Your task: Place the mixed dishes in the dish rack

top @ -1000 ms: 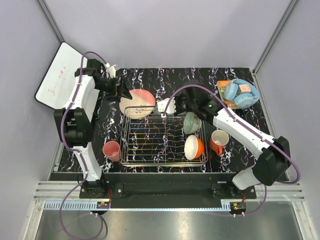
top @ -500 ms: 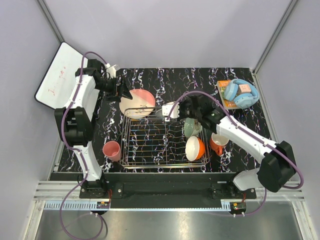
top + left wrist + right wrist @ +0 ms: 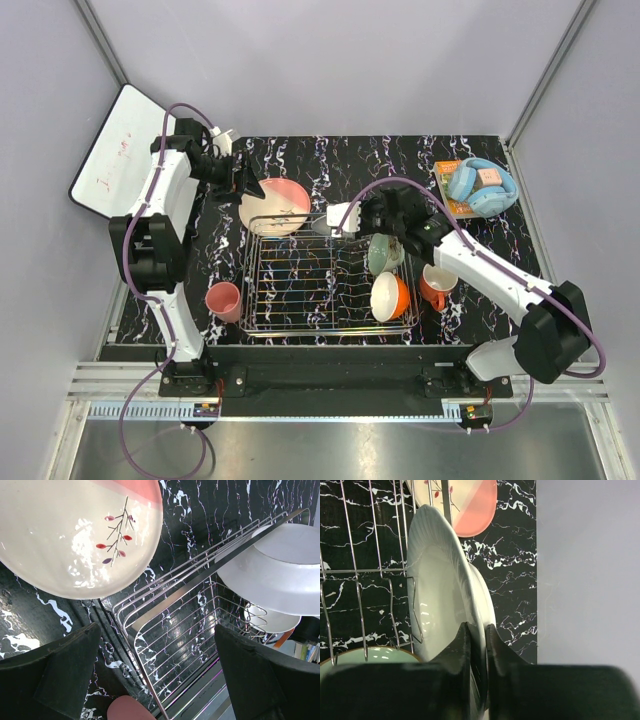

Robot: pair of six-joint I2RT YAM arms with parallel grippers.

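My right gripper (image 3: 355, 216) is shut on the rim of the white plate (image 3: 340, 218) and holds it on edge at the far edge of the dish rack (image 3: 300, 285). In the right wrist view my gripper (image 3: 477, 630) pinches the white plate (image 3: 437, 590) beside the rack's wires (image 3: 370, 570). The mint-green bowl (image 3: 381, 252) and the orange bowl (image 3: 388, 297) sit in the rack's right side. The pink plate (image 3: 275, 205) lies on the table behind the rack. My left gripper (image 3: 246, 186) is open just left of it, and the left wrist view shows the pink plate (image 3: 75, 535) beyond it. The pink cup (image 3: 222, 300) stands left of the rack. The orange mug (image 3: 436, 286) stands to its right.
Light-blue headphones (image 3: 480, 186) lie on a box at the back right. A white board (image 3: 112, 150) leans at the back left. My right arm reaches over the mug and the rack's right end.
My right arm has moved only slightly, keeping the white plate at the rack's far edge. The left arm has barely moved.
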